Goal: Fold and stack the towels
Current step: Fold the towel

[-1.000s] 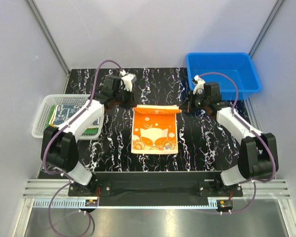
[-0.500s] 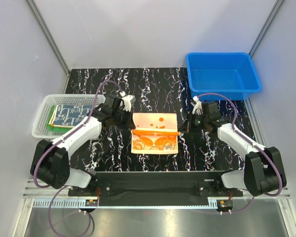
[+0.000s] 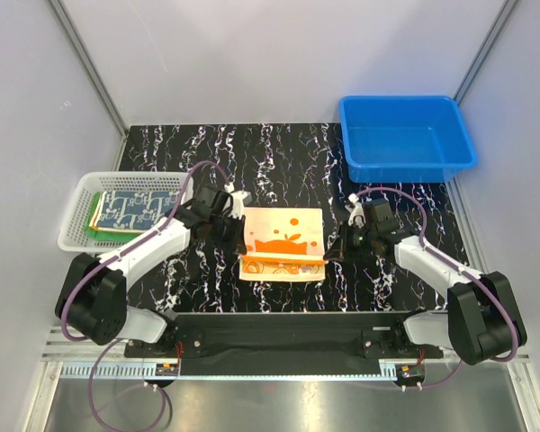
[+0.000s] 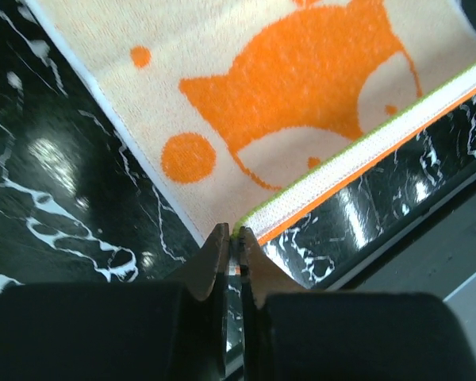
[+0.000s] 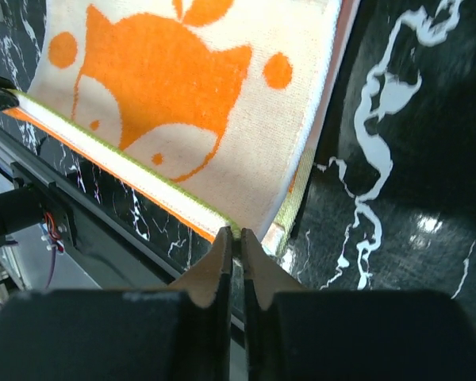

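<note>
The white towel with an orange fox face [image 3: 282, 232] lies folded on the black marbled table, its doubled edge away from the arms. My left gripper [image 3: 241, 255] is shut on the near-left corner of the upper layer [image 4: 250, 218]. On the other side, my right gripper [image 3: 327, 256] is shut on the near-right corner [image 5: 234, 228]. In the left wrist view the fingertips [image 4: 220, 246] pinch the green-trimmed hem. The right wrist view shows the same pinch at its gripper [image 5: 239, 236]. A navy-and-white patterned towel [image 3: 130, 205] lies in the white basket over a green towel [image 3: 96, 222].
The white basket [image 3: 79, 200] stands at the left edge of the table. At the back right stands a blue bin [image 3: 346, 135] with nothing showing inside. The table's near edge and the arms' mounting rail [image 3: 279, 319] run just below the towel.
Both grippers have carried the towel's far edge toward the arms and down, laying it over the near half. The towel now covers about the same length of table as before.
</note>
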Available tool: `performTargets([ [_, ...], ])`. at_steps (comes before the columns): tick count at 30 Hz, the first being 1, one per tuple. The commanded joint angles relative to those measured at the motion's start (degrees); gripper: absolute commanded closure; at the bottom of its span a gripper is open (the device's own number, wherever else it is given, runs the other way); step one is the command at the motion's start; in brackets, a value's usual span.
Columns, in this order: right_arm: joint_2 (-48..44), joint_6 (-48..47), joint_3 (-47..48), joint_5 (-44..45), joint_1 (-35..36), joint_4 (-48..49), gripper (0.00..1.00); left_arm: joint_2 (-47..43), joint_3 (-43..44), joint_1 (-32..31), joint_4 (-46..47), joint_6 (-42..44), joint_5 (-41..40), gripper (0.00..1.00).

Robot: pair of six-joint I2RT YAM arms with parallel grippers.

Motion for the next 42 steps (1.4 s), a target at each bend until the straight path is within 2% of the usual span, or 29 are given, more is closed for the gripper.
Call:
performTargets([
  [1, -2.24, 1.47, -1.60, -0.19, 0.59, -0.28, 0.88, -1.57, -1.89, -0.75, -3.04, -0.67, -1.18, 0.91],
  [2, -2.41, 1.91, -2.03, -1.58, 0.59, -0.10, 0.79, -1.48, -2.07, -0.84, -3.57, -0.67, -1.44, 0.87],
  [4, -2.33, 2.26, -2.30, -3.87, 0.68, -0.10, 0.73, -1.13, -2.24, -0.93, -5.94, -0.76, -2.49, 0.78],
  [5, -2.50, 2.52, -2.30, -4.49, 0.77, -0.79, 0.66, -1.65, -2.16, -1.02, -7.17, -1.02, -3.80, 0.70],
  [7, -3.47, 3.48, -2.22, -3.97, 0.77, -1.41, 0.59, -2.62, -1.98, -1.02, -7.53, -1.89, -5.13, 0.60],
  [8, -3.99, 3.93, -1.87, -2.49, 0.77, -2.11, 0.54, -3.23, -1.55, -1.02, -7.53, -2.42, -6.35, 0.45],
  [11, -4.79, 5.25, -0.99, 0.41, 0.85, -1.60, 0.53, -4.82, -1.98, -1.02, -4.82, -6.02, -6.63, 0.45],
  [15, 0.20, 6.04, 1.04, 2.62, 1.38, -2.12, 0.64, -3.59, -5.23, -1.02, 0.11, -11.29, -6.19, 0.50],
  [18, 2.32, 7.79, 1.39, 3.85, 3.57, -1.94, 0.66, -2.54, -7.94, -0.93, 3.27, -12.88, -6.11, 0.55],
  [21, 3.47, 8.32, 0.86, 6.31, 5.77, -1.33, 0.66, -1.57, -10.15, -1.02, 5.74, -13.76, -5.40, 0.55],
  [26, 6.02, 8.85, -0.45, 9.04, 7.27, 1.21, 0.66, -0.78, -11.91, -1.02, 7.32, -14.82, -5.67, 0.61],
  [38, 8.22, 9.29, -1.07, 11.41, 9.29, 3.41, 0.68, 0.10, -14.28, -0.93, 10.04, -15.96, -3.47, 0.63],
  [42, 8.74, 9.91, -0.98, 10.80, 9.38, 4.12, 0.68, 0.28, -14.55, -1.02, 10.40, -16.05, -2.94, 0.69],
])
